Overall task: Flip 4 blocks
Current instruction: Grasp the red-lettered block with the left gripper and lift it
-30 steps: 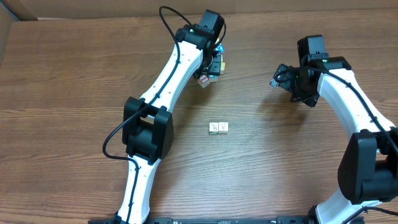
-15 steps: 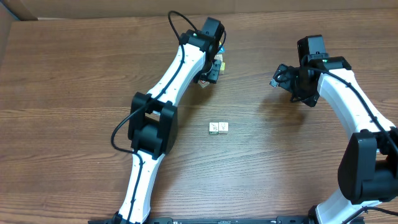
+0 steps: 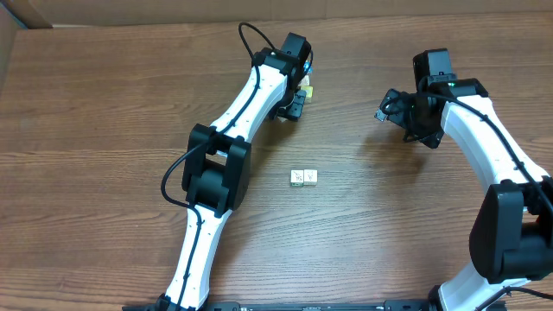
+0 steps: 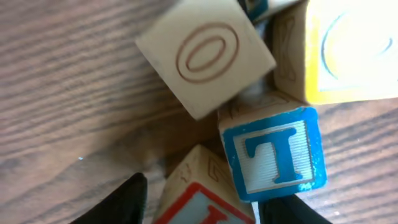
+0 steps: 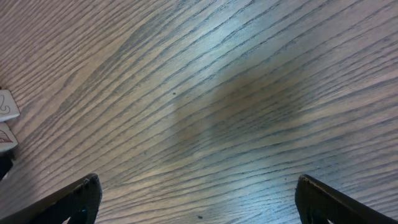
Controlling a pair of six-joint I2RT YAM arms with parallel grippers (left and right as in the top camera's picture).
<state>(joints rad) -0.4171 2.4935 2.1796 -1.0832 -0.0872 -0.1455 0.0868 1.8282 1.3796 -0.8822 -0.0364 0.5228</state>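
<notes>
One red-framed block low, just beside blue T block. Left gripper half-open astride it, grip unclear. Best, likely: lower square, avoid nudging T block, then release fully. Right gripper wide open, empty, well apart from T block.

- The overhead view is bright and evenly lit, sharp from edge to edge; the pair of white blocks casts almost no shadow on the table.
- Right of that pair and farther back, the right arm throws a soft, faint shadow on the wood, on its side nearer the pair.
- The left wrist view is too close to focus: the O block looks soft, and the yellow-faced block is washed out by glare.
- The right wrist view shows crisp wood grain, a pale bluish sheen and one diffuse dark patch.
</notes>
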